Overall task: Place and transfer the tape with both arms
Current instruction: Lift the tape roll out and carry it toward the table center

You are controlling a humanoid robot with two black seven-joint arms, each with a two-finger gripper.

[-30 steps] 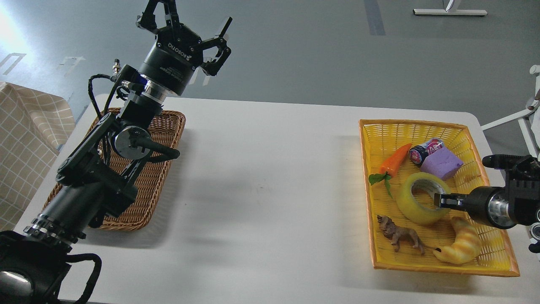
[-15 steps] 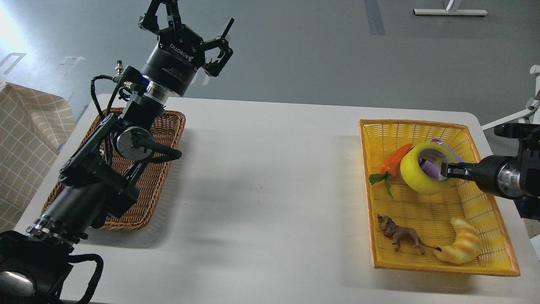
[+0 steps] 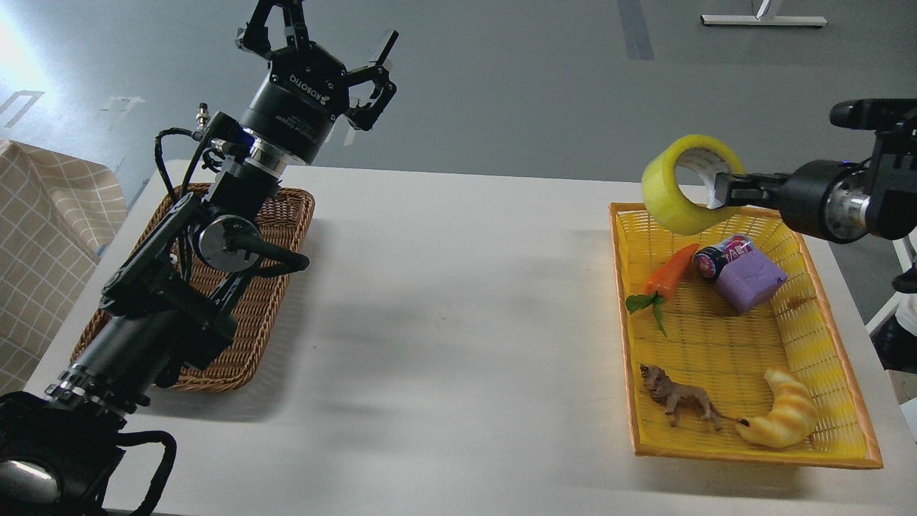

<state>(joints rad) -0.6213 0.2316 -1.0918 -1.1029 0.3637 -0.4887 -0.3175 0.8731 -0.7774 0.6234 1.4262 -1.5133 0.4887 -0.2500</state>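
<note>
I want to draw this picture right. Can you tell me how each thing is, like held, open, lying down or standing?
Tape: held up in the air, above the yellow basket's far edge.
Right gripper: shut on the tape.
Left gripper: open, raised, holding nothing.
Yellow basket: on the table, holding toys.
Wicker basket: on the table, under the left arm.
Carrot: lying down.
Lion: standing.
Croissant: lying down.

**Grey floor, white counter, bright glare at upper left**

We see a white counter (image 3: 458, 301) with rounded far corners filling the lower view. Beyond it lies a smooth grey floor (image 3: 501, 93), washed by strong light at ten o'clock. A dark stripe (image 3: 634, 29) marks the floor at one o'clock, beside a white stand base (image 3: 763, 20). At nine o'clock hangs a beige checked cloth (image 3: 43, 236).
</note>
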